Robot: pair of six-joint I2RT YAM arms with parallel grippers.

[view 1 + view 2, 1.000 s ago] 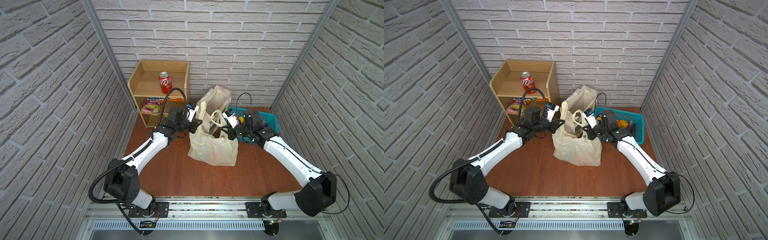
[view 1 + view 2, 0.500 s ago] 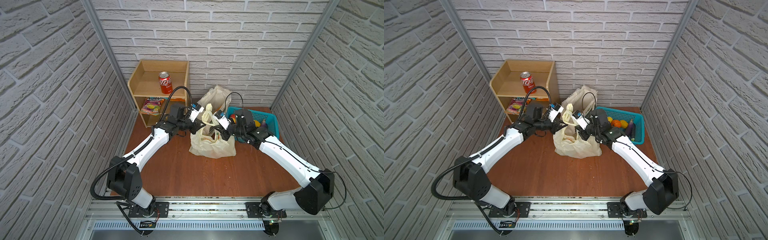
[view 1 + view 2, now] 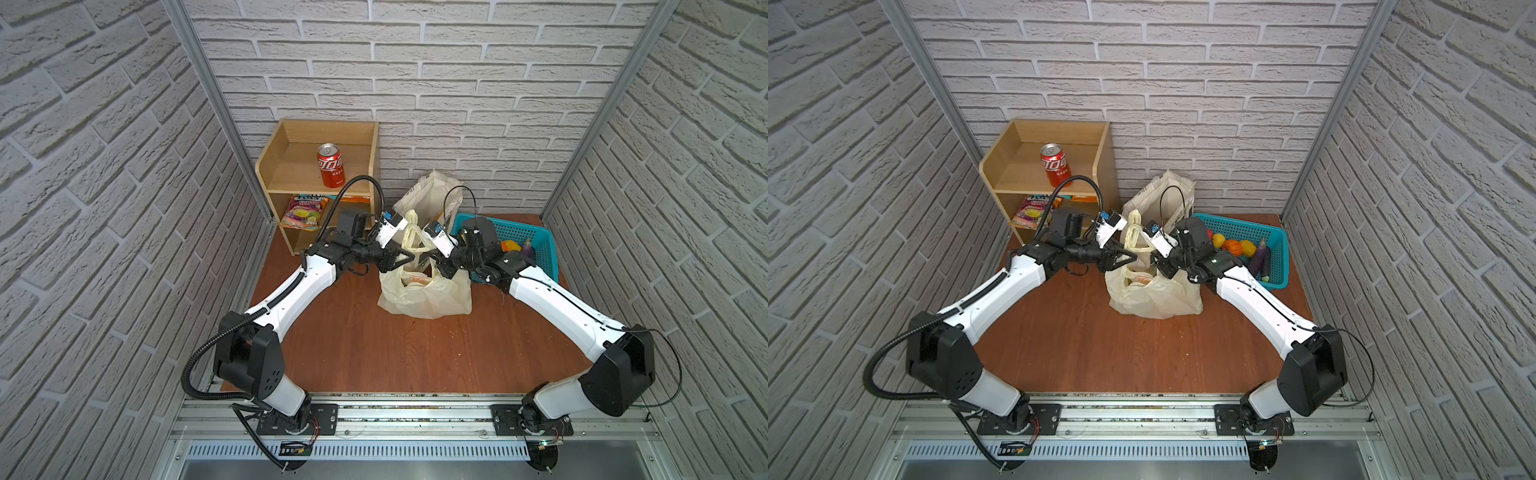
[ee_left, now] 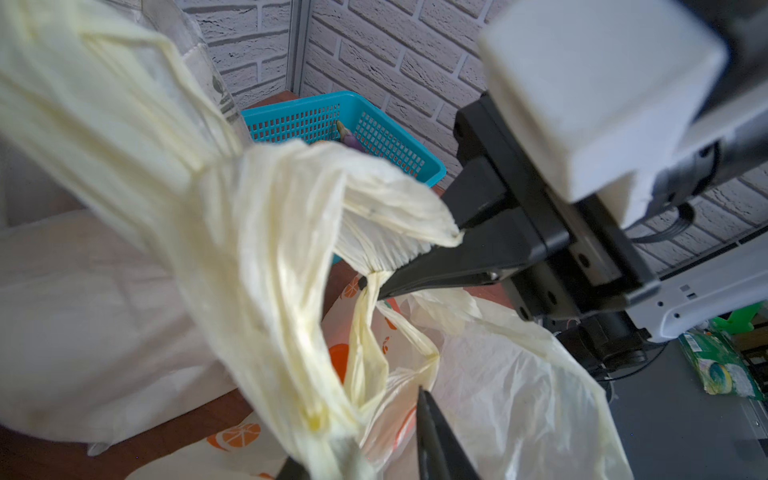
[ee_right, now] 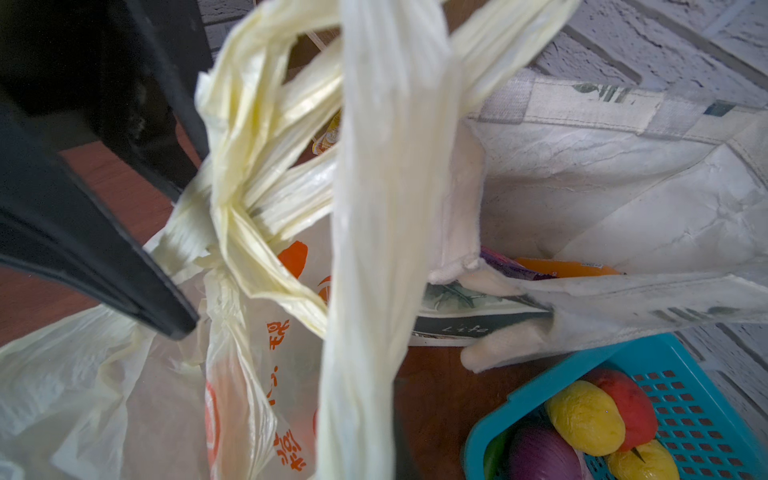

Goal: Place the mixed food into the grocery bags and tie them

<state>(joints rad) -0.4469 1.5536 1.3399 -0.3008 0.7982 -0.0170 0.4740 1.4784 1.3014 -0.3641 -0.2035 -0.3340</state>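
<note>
Parted jaws on the left gripper straddled one of the handles without pinching it. The right gripper had its jaws clamped on the other, and both sat just above the plastic bag. With only a loose crossing made and one loop free, a pull from the right side would likely undo the wrap, tip the bag, or tear its thin film. Counted: two grippers, two handles, two bags. Inside the plastic bag lay one printed packet. The tote, just behind the bag, held one purple packet and one orange packet. Right of the bag stood one basket of toy fruit, with two yellow, one red and one purple showing. Behind and left of the bag, one shelf carried one cola can and one bright packet.
</note>
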